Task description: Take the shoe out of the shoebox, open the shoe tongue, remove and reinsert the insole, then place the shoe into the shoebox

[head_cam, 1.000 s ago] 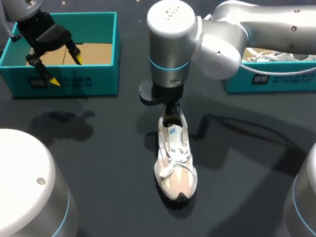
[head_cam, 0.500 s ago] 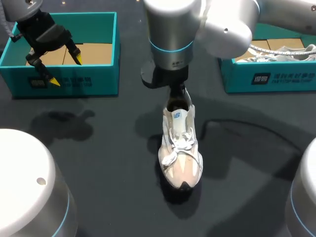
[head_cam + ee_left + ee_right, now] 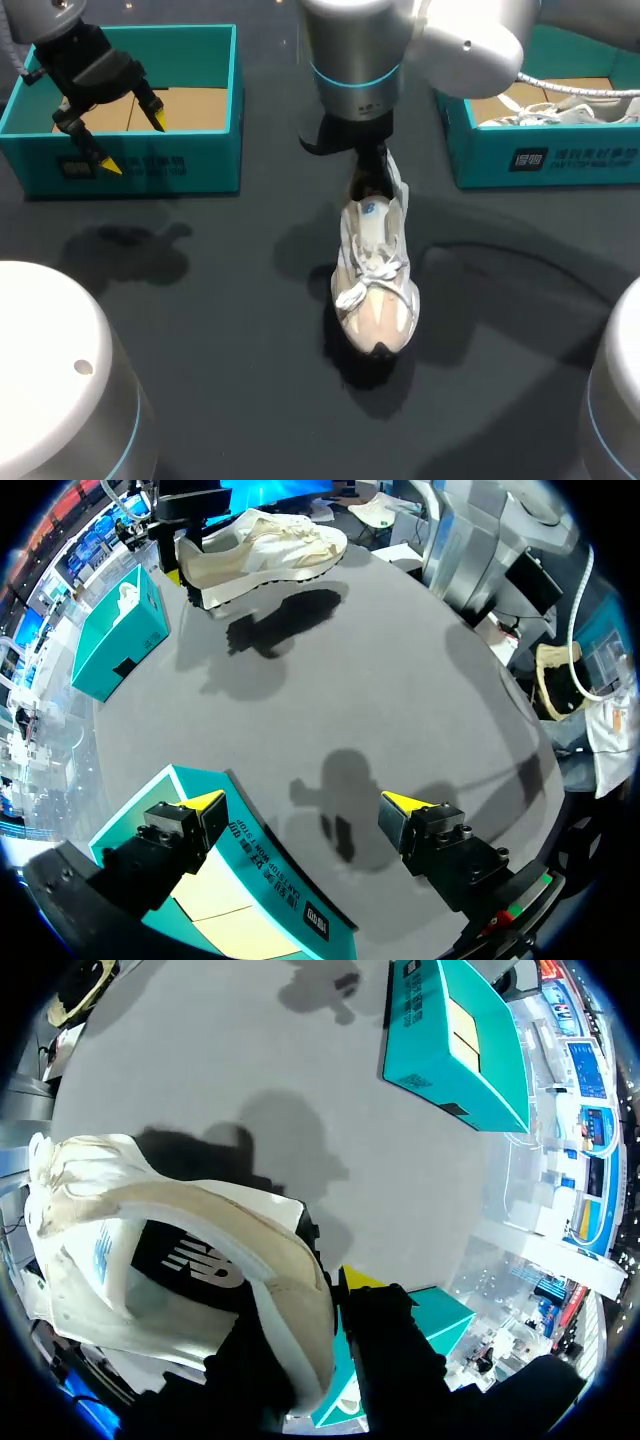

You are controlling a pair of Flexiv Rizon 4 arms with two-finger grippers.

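The shoe (image 3: 375, 290) hangs just above the middle of the bench (image 3: 200, 300), clear of its own shadow. It is a low trainer of cream mesh with a beige toe panel, white laces (image 3: 368, 270) and a black tip to the sole. Its long axis runs from the far edge to the near edge, with the toe toward the near edge, the heel toward the far one and the sole facing down.

The right hand (image 3: 370, 185) is clamped on the heel collar. In the right wrist view one finger goes inside the shoe and the yellow-tipped one (image 3: 360, 1280) lies outside the heel. The tongue (image 3: 372, 215) bears a small blue logo. The black insole (image 3: 190, 1260) carries a white one.

The left hand (image 3: 133, 143) hangs over the near wall of the left shoebox (image 3: 190, 165) at the far left corner. Its fingers are wide apart and hold nothing. One tip is over the box's brown cardboard floor and the other is on the bench side of the wall.

Both boxes are teal cardboard rectangles with dark print on the near wall. The right shoebox (image 3: 560, 160), at the far right edge, holds a second shoe (image 3: 560, 110), white with loose laces. The bench is matte dark grey.
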